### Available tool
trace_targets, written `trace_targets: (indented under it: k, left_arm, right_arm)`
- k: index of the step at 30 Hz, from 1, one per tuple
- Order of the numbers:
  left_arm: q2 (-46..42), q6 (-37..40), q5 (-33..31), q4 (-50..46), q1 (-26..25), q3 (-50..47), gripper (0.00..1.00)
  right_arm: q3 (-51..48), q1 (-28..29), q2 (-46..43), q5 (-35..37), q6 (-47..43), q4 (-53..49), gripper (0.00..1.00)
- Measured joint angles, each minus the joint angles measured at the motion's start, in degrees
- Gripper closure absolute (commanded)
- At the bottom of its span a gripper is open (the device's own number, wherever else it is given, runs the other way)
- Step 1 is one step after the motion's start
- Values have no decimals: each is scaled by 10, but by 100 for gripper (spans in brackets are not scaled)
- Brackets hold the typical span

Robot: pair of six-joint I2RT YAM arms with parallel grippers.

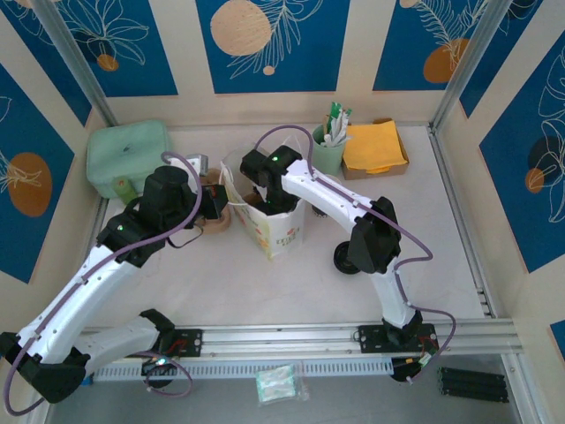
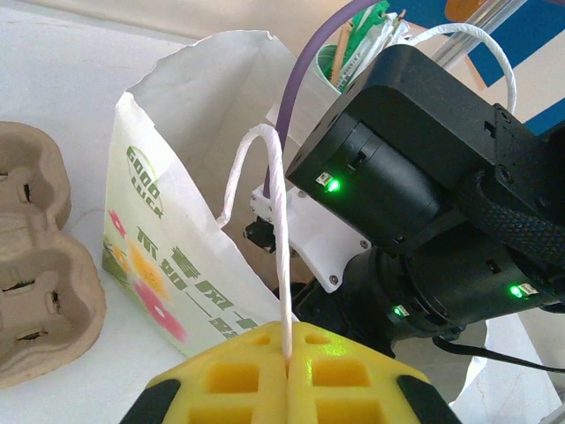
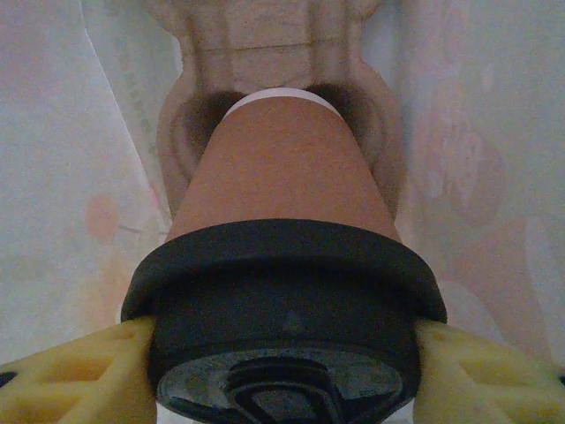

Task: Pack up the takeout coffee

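Starting at the near edge of the table [image 1: 265,300], there's a small clear packet [image 1: 281,384] lying by the rail. Further in, mid-table, stands the paper bag [image 1: 278,231], and both arms are on it.

The left gripper [image 2: 287,349] is pinched fully closed on the bag's white string handle [image 2: 274,230], which runs straight up from between the yellow pads. The right arm goes down into the bag from the right side. From its wrist cam, the right gripper [image 3: 282,353] is about half open and clamped on the cup [image 3: 282,168]. The yellow fingers [image 3: 79,375] press on either side of the black lid [image 3: 282,265] at the cup's near end.

So the cup is inside the bag, brown side showing. Its far end sits in a well of a pulp carrier [image 3: 265,35] at the bottom.

A spare carrier [image 2: 35,265] lies on the table just left of the bag. A black disc [image 1: 342,258] sits just right of it, partly under the right arm.

Along the far edge there's a green box [image 1: 128,157] in the left corner. A green mug [image 1: 328,150] of sachets stands right of centre, with yellow napkins [image 1: 375,146] beside it.
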Motion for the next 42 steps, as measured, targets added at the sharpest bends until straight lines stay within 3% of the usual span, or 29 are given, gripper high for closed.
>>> trace_targets:
  k: [14, 27, 42]
  left_arm:
    - [0, 0, 0, 0, 0, 0, 100]
    - [0, 0, -4, 0, 0, 0, 100]
    - [0, 0, -13, -2, 0, 0, 100]
  right_arm:
    - [8, 1, 0, 1, 0, -3, 39]
    - [103, 6, 11, 23, 4, -62, 39]
    - [105, 7, 31, 13, -2, -106, 38]
